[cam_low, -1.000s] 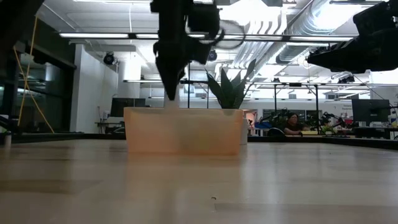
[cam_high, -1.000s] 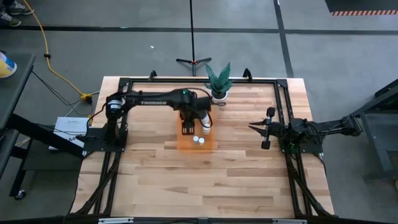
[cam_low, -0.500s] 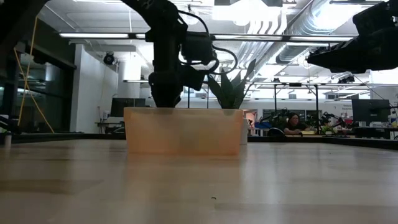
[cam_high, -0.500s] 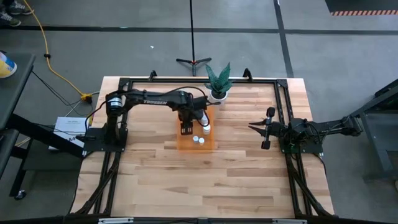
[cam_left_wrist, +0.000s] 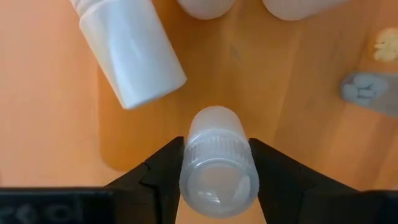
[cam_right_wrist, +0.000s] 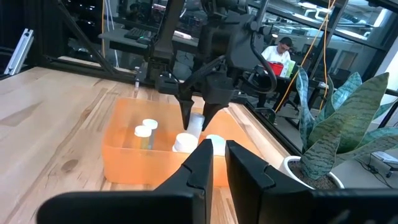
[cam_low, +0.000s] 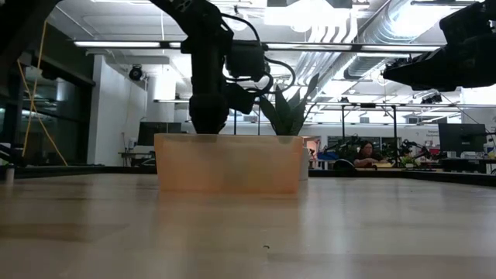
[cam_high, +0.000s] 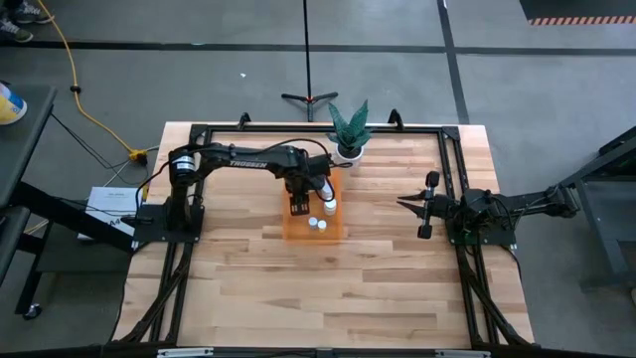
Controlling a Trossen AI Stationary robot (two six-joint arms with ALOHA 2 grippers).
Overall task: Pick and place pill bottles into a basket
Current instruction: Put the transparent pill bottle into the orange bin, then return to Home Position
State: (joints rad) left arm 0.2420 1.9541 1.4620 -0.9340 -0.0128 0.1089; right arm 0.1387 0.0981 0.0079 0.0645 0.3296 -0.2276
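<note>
The orange basket (cam_high: 338, 231) stands at the table's middle, toward the far side. My left gripper (cam_high: 298, 207) reaches down into it and is shut on a white pill bottle (cam_left_wrist: 219, 180), seen cap-on in the left wrist view. In the basket another bottle (cam_left_wrist: 130, 53) lies on its side, and two stand upright (cam_high: 311, 225) near the basket's near wall. My right gripper (cam_high: 401, 203) waits shut and empty at the table's right, above the wood. My left gripper pinches the bottle between its two fingers (cam_left_wrist: 165, 171), one on each side of the ribbed cap (cam_left_wrist: 217, 155). The fingers come from above, pointing down. The bottle stands upright inside the basket; whether its base rests on the floor I cannot tell.
A white pot with a green plant (cam_high: 348, 149) stands just beyond the basket's far right corner. A black frame (cam_high: 452, 159) runs along the table's far, left and right sides. Bare wood lies on the near side of the basket.
My left gripper has gone down into the basket with the bottle, from above the rim to below it, and has stayed shut on it. In the last half second it has kept nearly still.
</note>
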